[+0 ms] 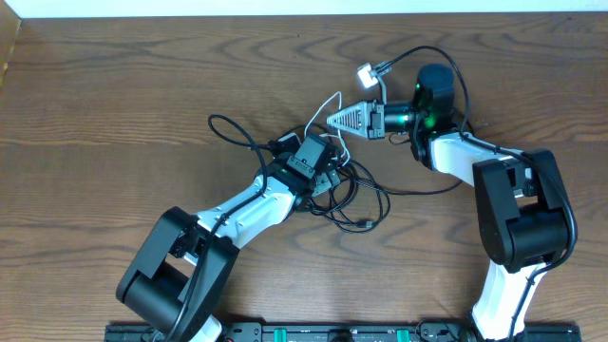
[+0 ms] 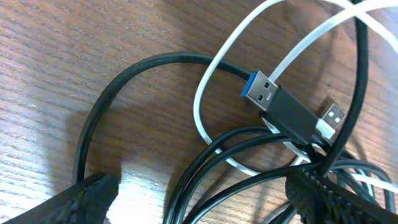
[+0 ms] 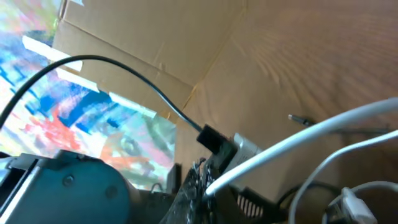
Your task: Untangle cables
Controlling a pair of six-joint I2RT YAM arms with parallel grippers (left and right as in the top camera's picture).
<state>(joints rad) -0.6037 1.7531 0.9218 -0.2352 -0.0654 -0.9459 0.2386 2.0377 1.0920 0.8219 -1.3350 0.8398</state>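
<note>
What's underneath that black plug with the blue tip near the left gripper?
A white cable and a black cable both run beneath the black plug, over the wooden table. Where they continue is covered by the plug's body and the tangle behind it.

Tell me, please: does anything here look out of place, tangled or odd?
Yes. The white cable is threaded through loops of the black cables, so they form one knot. A black plug lies across the white loop.
</note>
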